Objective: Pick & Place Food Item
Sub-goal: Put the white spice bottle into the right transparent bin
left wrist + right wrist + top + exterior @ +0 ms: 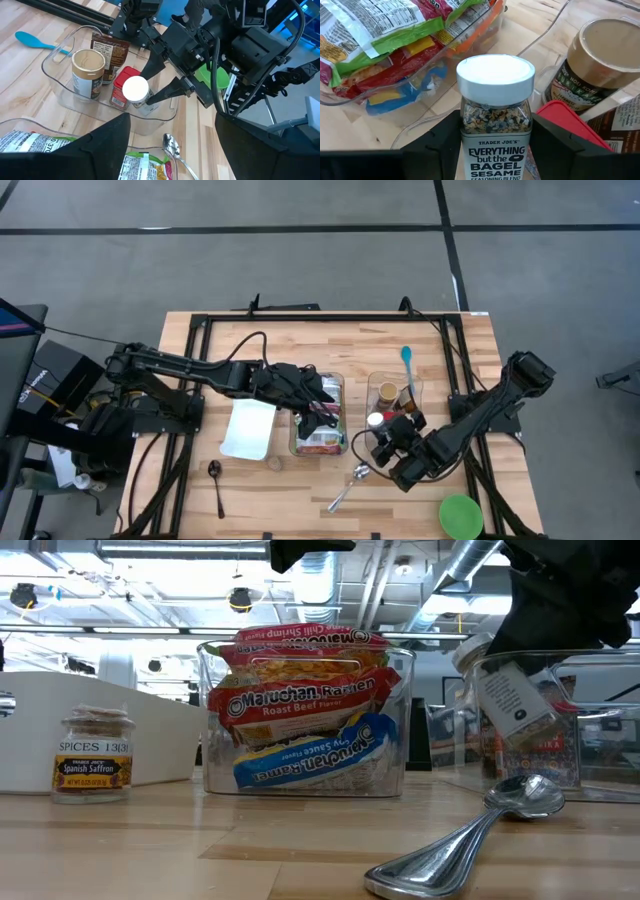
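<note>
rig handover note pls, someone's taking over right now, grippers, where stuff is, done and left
Right gripper: shut on the bagel seasoning jar, held at the clear spice bin.
Left gripper: open, over the ramen bin, holding nothing visible.
Ramen packets are in their bin; the saffron jar stands on the table.
Done: jar gripped. Left: setting it down and releasing.

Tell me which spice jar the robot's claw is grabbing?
The white-lidded Everything But The Bagel glass jar, squeezed in the right claw. The tan-lidded jar and red-lidded container sit untouched beside it.
</note>
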You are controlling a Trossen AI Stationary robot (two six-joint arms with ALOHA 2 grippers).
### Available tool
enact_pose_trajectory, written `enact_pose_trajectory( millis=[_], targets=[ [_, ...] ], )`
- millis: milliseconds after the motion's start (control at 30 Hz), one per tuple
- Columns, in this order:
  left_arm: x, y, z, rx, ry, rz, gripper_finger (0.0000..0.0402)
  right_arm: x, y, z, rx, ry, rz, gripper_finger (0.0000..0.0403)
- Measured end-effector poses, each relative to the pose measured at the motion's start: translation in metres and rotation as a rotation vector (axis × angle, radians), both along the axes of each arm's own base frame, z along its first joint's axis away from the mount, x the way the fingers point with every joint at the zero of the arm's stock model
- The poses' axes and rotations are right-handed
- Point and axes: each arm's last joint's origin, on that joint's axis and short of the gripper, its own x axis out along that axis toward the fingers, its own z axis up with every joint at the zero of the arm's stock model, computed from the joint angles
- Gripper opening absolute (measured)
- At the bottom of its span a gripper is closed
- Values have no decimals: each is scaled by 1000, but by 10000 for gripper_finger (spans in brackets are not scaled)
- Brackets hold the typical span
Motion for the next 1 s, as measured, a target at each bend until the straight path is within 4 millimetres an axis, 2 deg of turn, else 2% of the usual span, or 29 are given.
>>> enact_pose_trajectory(
  millis=[267, 700, 1000],
  targets=[
    [0, 0, 0, 2, 0, 4, 285, 1, 1, 0, 11, -14, 0, 189],
    [0, 0, 1, 0, -8, 3, 285, 7, 11, -24, 20, -18, -50, 188],
    [1, 0, 1, -1, -15, 3, 285, 4, 10, -25, 18, -19, -78, 201]
  ],
)
